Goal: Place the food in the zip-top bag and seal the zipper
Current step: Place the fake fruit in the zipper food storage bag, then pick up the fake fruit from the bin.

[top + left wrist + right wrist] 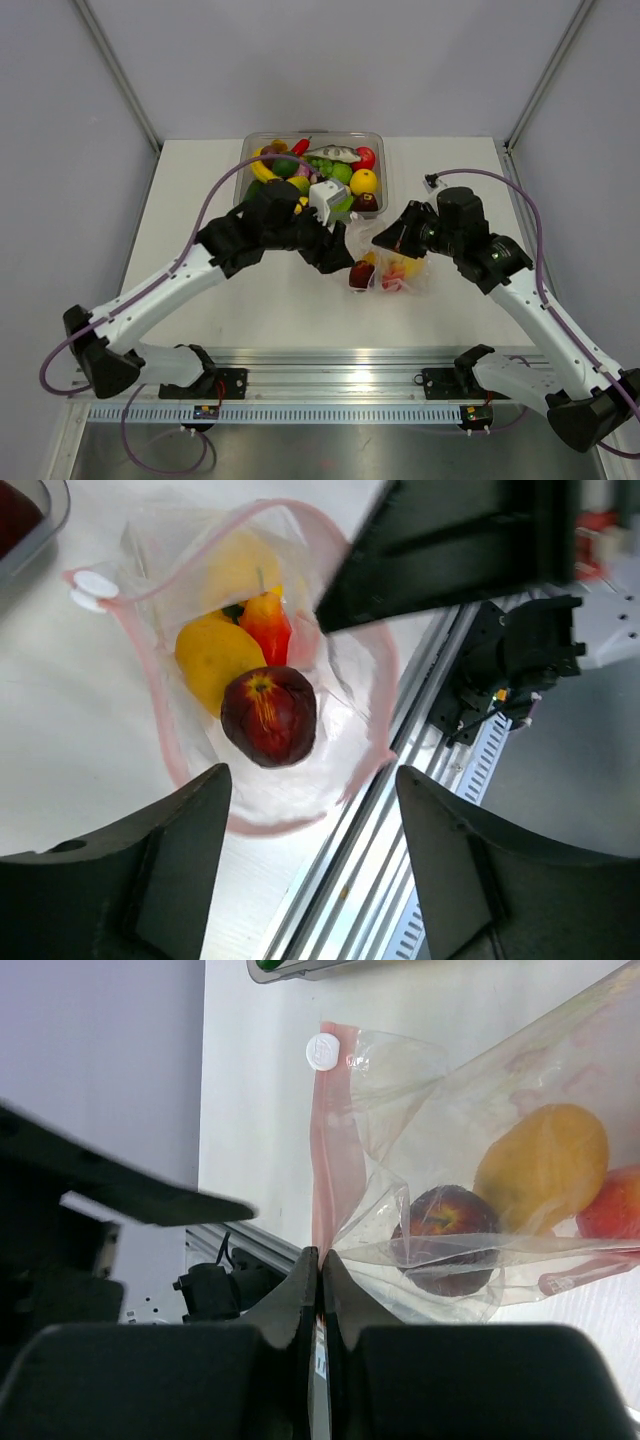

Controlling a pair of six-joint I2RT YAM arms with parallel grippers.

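White table (200, 190) beneath us: our right gripper (320, 1258) clamps the bag (420, 1130) at its rim; our left gripper (312, 795) hangs above, jaws apart, food (268, 715) inside.

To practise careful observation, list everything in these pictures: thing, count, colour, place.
table: 1, white, under everything
tub: 1, clear, at the table's far edge
loose food: many pieces, mixed colours, in the tub
zip-top bag: 1, clear, between the grippers, mouth open
zipper: 1, pinkish, along the bag's mouth
apple: 1, dark red, in the bag
yellow fruit: 2, yellow, in the bag, one beside the apple, one farther in
red piece: 1, red-orange, in the bag
left gripper: 1, black, open above the bag
right gripper: 1, black, shut on the bag's edge
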